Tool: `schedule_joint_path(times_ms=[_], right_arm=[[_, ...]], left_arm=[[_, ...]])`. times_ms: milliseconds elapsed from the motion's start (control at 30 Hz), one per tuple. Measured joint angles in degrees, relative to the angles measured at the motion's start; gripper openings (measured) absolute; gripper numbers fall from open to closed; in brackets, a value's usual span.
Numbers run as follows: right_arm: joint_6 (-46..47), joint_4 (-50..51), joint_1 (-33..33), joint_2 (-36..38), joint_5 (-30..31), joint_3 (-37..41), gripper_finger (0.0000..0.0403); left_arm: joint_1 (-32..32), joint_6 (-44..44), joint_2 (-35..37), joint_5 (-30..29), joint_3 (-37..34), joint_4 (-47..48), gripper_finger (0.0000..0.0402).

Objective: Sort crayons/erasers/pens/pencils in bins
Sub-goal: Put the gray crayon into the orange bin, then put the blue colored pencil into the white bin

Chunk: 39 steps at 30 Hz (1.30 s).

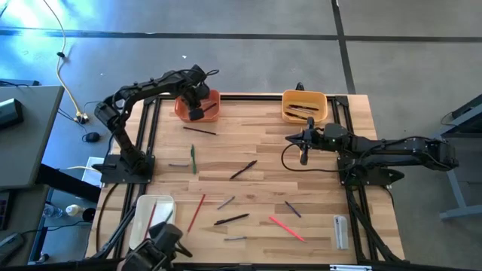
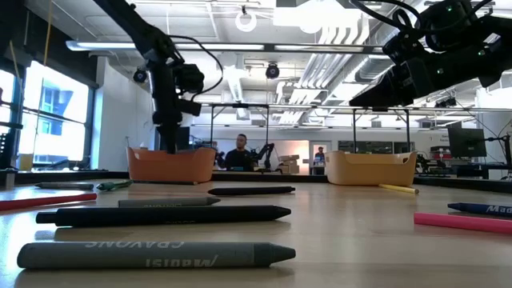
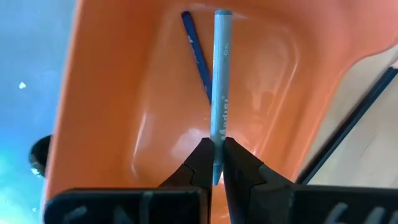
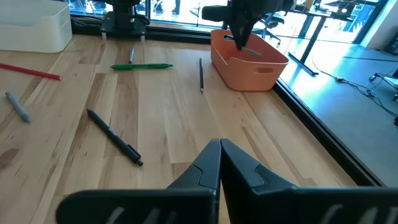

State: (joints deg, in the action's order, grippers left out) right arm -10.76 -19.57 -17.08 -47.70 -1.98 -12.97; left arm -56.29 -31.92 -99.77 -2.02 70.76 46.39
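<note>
My left gripper (image 3: 214, 155) hangs over the orange bin (image 1: 202, 107), shut on a light blue-grey crayon (image 3: 221, 74). A blue stick (image 3: 198, 56) lies on this bin's floor. My right gripper (image 4: 219, 152) is shut and holds nothing. It hovers over the table just in front of the yellow-orange bin (image 1: 304, 105), which has dark sticks inside. The white bin (image 1: 151, 218) sits at the near left corner. Black pens (image 1: 242, 170) (image 1: 231, 219), a green pencil (image 1: 193, 158) and red pencils (image 1: 196, 212) (image 1: 287, 228) lie flat on the wood. My left gripper pinches the crayon between its two fingers at one end (image 3: 216, 146). The fingers come from above and point down into the orange bin (image 3: 124, 93). The crayon lies crosswise to them, and its free end (image 3: 222, 15) is up near the height of the bin's rim.
Grey and blue crayons (image 1: 226, 202) (image 1: 235, 238) (image 1: 292, 209) and a dark stick (image 1: 199, 130) lie scattered over the middle and near part of the table. A small clear block (image 1: 340, 229) lies near the right near corner. A black frame runs along the table's edges.
</note>
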Motion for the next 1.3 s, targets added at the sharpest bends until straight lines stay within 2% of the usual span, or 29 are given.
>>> schedule_joint_path(times_ms=[200, 467, 833, 1000, 1167, 1300], right_arm=[[0.00, 0.02, -0.01, 0.00, 0.00, 0.00, 0.0000], [0.02, 0.02, -0.02, 0.00, 0.00, 0.00, 0.0000], [-0.02, 0.02, 0.00, 0.00, 0.00, 0.00, 0.0000], [-0.15, 0.02, -0.01, 0.00, 0.00, 0.00, 0.0000], [-0.15, 0.02, 0.00, 0.00, 0.00, 0.00, 0.0000], [-0.15, 0.04, -0.01, 0.00, 0.00, 0.00, 0.0000]], left_arm=[[0.00, -0.87, -2.95, 0.04, 0.00, -0.22, 0.0005], [0.00, -0.61, -3.45, -0.13, 0.00, -1.04, 0.0009], [0.19, -0.23, -3.45, -0.64, 0.03, -1.05, 0.0061], [1.24, -0.22, -3.43, -4.55, 1.57, 0.19, 0.0075], [3.93, -0.83, -0.45, -9.96, 3.30, 2.38, 0.0069], [6.67, -0.94, 4.68, -9.42, 3.26, 2.61, 0.0053]])
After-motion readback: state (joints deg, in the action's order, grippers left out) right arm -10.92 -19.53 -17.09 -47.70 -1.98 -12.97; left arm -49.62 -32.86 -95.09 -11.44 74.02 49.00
